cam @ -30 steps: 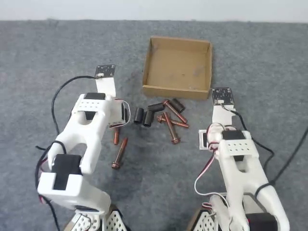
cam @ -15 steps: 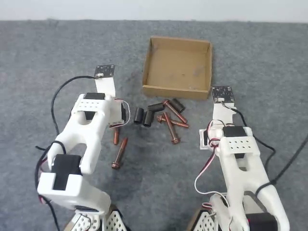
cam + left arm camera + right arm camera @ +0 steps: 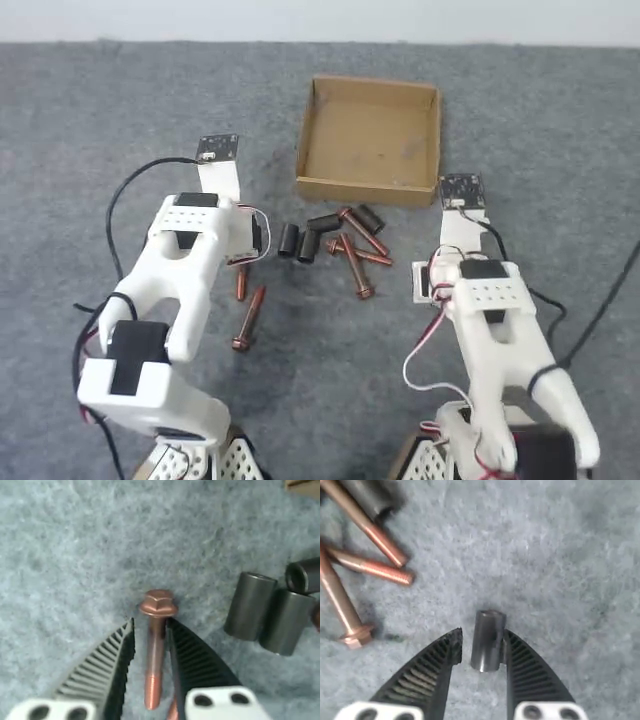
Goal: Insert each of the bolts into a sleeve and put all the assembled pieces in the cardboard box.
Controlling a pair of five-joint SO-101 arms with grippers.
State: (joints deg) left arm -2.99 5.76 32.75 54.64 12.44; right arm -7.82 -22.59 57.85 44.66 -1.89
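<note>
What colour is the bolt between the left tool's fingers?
The bolt is shiny copper-brown, clearest in the left wrist view.

Two white arms with black joints.
The left arm [image 3: 185, 290] and right arm [image 3: 495, 330] wear white moulded shells over black motor blocks [image 3: 135, 352], with red, white and black wires [image 3: 407, 376] looping alongside. The left hand [image 3: 150, 625] and right hand [image 3: 481, 636] have black ribbed fingers [image 3: 107, 665] on white, screw-holed mounts [image 3: 225, 701]; a small circuit board [image 3: 218, 148] tops each wrist bracket [image 3: 221, 182].
</note>
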